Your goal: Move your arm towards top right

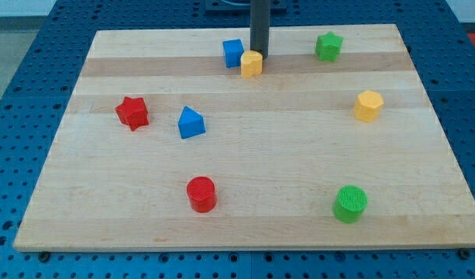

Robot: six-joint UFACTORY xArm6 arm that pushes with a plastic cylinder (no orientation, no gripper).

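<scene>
Up near the top edge of the wooden board, my tip sits just right of and behind the small yellow block, touching or nearly touching it.

No pincer is fitted, only a bare dark rod holding nothing. Taking that yellow block as landmark: the blue cube touches its left side, the green star lies well to its right, and the yellow hexagon farther right and lower. The red star, blue wedge, red cylinder and green cylinder lie below.
</scene>
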